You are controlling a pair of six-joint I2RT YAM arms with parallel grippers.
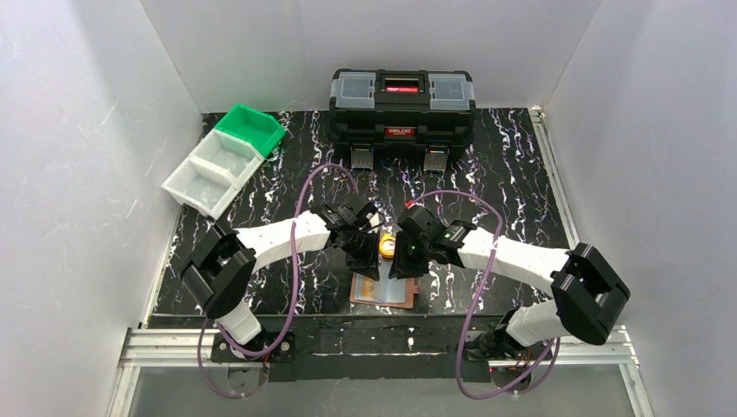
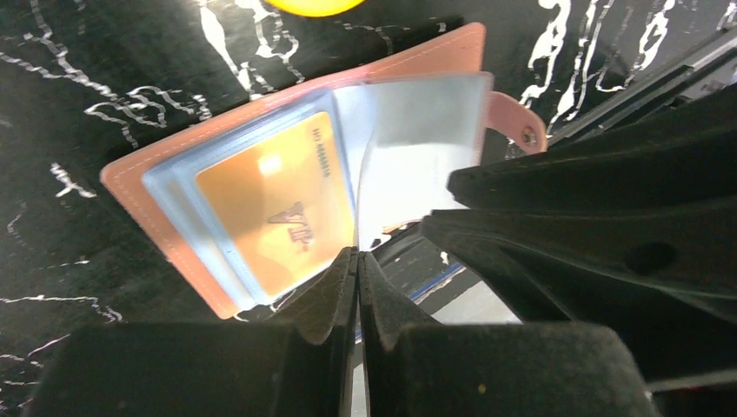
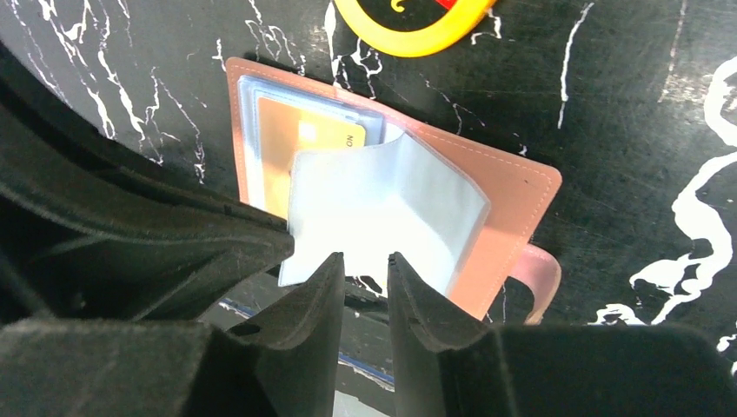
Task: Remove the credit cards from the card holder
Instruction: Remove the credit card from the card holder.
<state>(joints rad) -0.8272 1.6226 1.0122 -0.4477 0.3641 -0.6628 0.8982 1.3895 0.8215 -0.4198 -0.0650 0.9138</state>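
From above, the card holder is seen lying open near the front edge of the black marbled table, just this side of the yellow tape measure. Only its far part is covered by the two wrists meeting over it, and nothing inside can be read from there. In the wrist views the tape measure is clipped by the upper border and the holder's near edge is blocked by dark fingers. One gold card is shown tucked in a card sleeve on the holder's left half. Its large print reads VIP, and what the pale sleeves stacked beneath it carry cannot be made out. A lifted sleeve is curled up over the right half, glaring whitish, and whether a card sits inside cannot be told. The snap tab is glimpsed poking out at the right edge. Now the left pincer: its fingers are pressed together with no gap, tips set where the gold card's sleeve meets the lifted one, and whether an edge is nipped cannot be told. The right pincer is seen just beside it, fingers slightly apart, with the lifted sleeve's lower edge dipping at that narrow gap. Contact there cannot be confirmed.
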